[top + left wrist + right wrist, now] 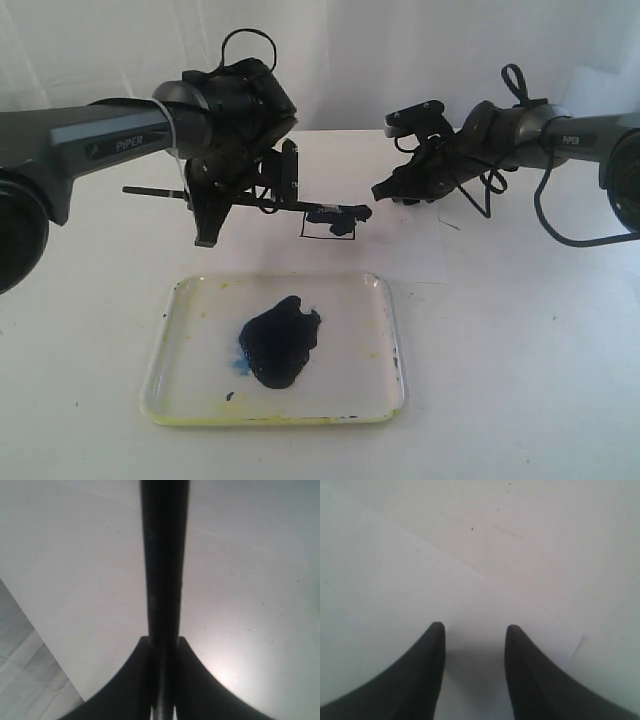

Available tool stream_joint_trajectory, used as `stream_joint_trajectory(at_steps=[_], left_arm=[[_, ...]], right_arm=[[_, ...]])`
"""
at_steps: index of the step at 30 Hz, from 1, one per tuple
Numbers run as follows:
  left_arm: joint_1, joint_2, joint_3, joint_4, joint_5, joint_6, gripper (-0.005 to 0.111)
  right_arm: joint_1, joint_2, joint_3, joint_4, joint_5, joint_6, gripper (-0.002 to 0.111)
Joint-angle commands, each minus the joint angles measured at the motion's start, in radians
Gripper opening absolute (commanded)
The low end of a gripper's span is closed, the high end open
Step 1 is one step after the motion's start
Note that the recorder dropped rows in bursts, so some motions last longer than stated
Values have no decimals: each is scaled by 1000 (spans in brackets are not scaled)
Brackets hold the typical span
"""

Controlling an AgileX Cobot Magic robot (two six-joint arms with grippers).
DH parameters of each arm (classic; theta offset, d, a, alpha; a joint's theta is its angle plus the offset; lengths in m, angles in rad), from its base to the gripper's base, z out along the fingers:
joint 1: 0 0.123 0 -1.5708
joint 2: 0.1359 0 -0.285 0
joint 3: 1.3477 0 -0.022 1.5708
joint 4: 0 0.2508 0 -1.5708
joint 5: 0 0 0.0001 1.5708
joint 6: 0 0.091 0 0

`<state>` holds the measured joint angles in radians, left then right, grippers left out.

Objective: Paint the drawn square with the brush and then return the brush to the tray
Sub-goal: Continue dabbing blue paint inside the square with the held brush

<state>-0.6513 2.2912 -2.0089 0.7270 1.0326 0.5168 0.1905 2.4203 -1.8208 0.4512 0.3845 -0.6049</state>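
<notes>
My left gripper (250, 200) is shut on the brush (160, 191), a long thin black stick held nearly level above the table. Its dark tip (350, 212) reaches just past the top right corner of the drawn square (325, 230), where dark strokes cover the upper part and the lower inside is white. The left wrist view shows the handle (164, 555) running straight out from between the closed fingers of that gripper (164, 645). The clear tray (180, 380) with its navy paint blob (280, 342) lies nearer the front. My right gripper (385, 190) is open and low over the paper.
The white paper sheet (400, 255) lies behind the tray, its front edge close to the tray's far rim. In the right wrist view the open right gripper (474, 630) hangs over that sheet (395, 605), with bare table (545, 540) beyond its edge. A white backdrop closes the far side.
</notes>
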Motion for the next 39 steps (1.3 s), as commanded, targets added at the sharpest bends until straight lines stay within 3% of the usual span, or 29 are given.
stream_joint_trajectory(at_steps=[1,39], left_arm=[[1,-4,-4,19,31,0,0],[10,54,24,92,-31,-53,0]], right_arm=[[-1,12,3,-15,14,0,38],[-1,12,3,-15,14,0,38]])
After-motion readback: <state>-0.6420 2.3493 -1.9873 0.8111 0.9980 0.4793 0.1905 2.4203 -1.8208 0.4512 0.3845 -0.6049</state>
